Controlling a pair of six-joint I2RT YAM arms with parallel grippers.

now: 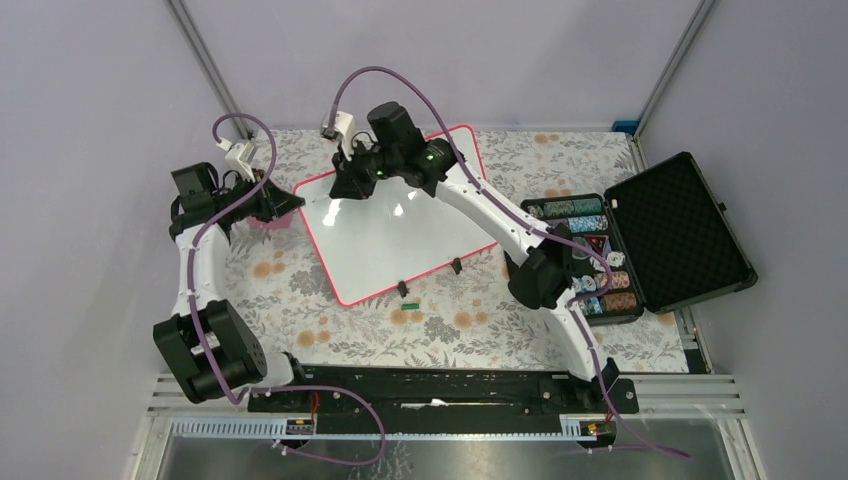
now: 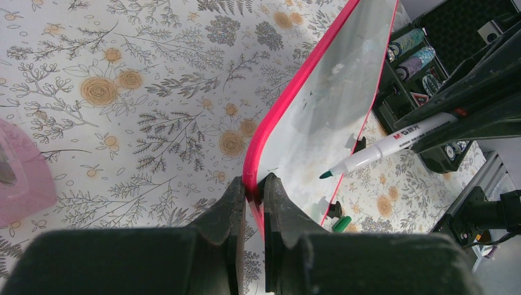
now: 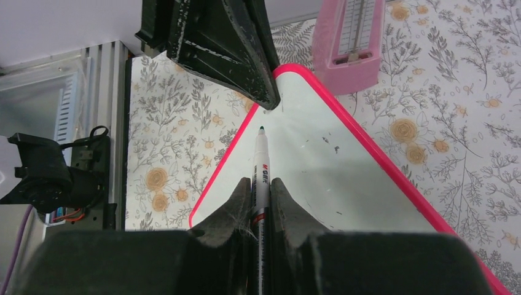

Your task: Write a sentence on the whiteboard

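Note:
The whiteboard (image 1: pixel 400 235), glossy white with a pink-red frame, lies tilted on the floral table. My left gripper (image 1: pixel 292 205) is shut on its left corner; the left wrist view shows the jaws pinching the frame (image 2: pixel 254 187). My right gripper (image 1: pixel 347 185) is shut on a white marker (image 3: pixel 261 166) with a green tip, which points at the board (image 3: pixel 325 178) near that held corner. I cannot tell whether the tip touches the surface. No green sentence shows on the board, only a few small dark specks. The marker (image 2: pixel 393 141) also shows in the left wrist view.
The marker's green cap (image 1: pixel 408 303) lies by the board's near edge, beside two small black feet (image 1: pixel 402 288). A pink object (image 1: pixel 268 222) sits by the left gripper. An open black foam-lined case (image 1: pixel 680 230) with poker chips (image 1: pixel 585 255) stands at the right.

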